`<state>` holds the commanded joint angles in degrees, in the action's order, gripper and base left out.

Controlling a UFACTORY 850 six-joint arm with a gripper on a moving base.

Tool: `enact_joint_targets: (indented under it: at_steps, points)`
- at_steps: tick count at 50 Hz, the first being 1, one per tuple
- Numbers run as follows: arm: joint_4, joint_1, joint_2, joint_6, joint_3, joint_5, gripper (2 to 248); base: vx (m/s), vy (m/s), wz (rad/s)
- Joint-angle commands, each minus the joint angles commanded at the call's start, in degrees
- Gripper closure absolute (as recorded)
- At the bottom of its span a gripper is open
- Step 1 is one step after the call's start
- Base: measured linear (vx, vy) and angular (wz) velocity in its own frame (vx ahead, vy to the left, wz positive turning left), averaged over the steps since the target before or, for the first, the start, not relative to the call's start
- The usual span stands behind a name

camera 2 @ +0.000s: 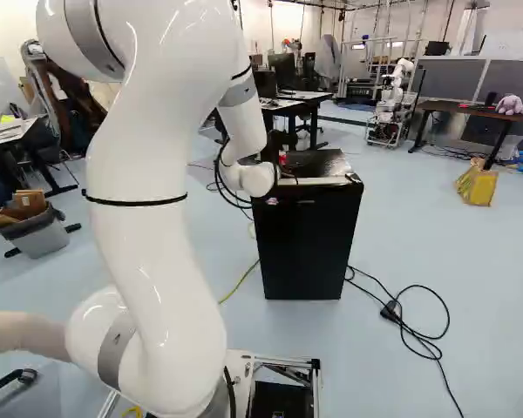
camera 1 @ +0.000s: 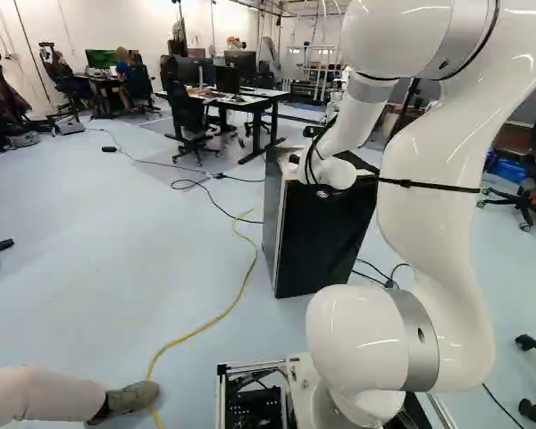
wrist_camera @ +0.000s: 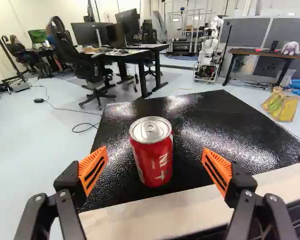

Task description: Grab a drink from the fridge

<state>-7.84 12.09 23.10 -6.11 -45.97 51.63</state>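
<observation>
Can (wrist_camera: pixel 152 160), red with a silver lid: in the wrist view it stands upright on the black top of the fridge (wrist_camera: pixel 215 112), in line with the gap of the pincer (camera 2: pixel 286 172). The pincer's two fingers are spread wide, their orange pads (wrist_camera: pixel 92 170) apart from the can. In the right base view, the white wrist (camera 2: pixel 247 178) mostly hides the pincer at the fridge's top. In the left base view, the fridge stands on the floor (camera 1: pixel 125 241) below the pincer.

Arm (camera 1: pixel 438 232) cut off atop both base views, fridge (camera 1: pixel 322 241) by wrist view's edges
</observation>
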Motion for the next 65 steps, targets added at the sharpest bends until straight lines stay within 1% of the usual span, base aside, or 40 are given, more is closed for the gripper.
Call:
enact_joint_targets:
  at_steps: [8, 9, 13, 14, 18, 19, 23, 24, 29, 30, 65]
  points:
    - [0.0, -0.02, 0.24, 0.0, -0.26, 0.0, 3, 0.0, 0.0, 0.0]
    - [0.0, -0.02, 0.25, 0.0, -0.27, 0.0, 22, 0.0, 0.0, 0.0]
    - [0.0, -0.03, 0.26, 0.0, -0.29, 0.0, 22, 0.0, 0.0, 0.0]
    - [0.0, -0.03, 0.26, 0.0, -0.29, 0.0, 59, 0.0, 0.0, 0.0]
    - [0.0, -0.03, 0.26, 0.0, -0.29, 0.0, 59, 0.0, 0.0, 0.0]
    - [0.0, -0.03, 0.26, 0.0, -0.29, 0.0, 97, 0.0, 0.0, 0.0]
    - [0.0, -0.03, 0.26, 0.0, -0.29, 0.0, 97, 0.0, 0.0, 0.0]
    - [0.0, -0.03, 0.26, 0.0, -0.29, 0.0, 135, 0.0, 0.0, 0.0]
    - [0.0, -0.03, 0.26, 0.0, -0.29, 0.0, 135, 0.0, 0.0, 0.0]
    - [0.0, -0.03, 0.26, 0.0, -0.29, 0.0, 156, 0.0, 0.0, 0.0]
    - [0.0, -0.03, -3.6, 0.0, -0.01, 0.0, 157, 0.0, 0.0, 0.0]
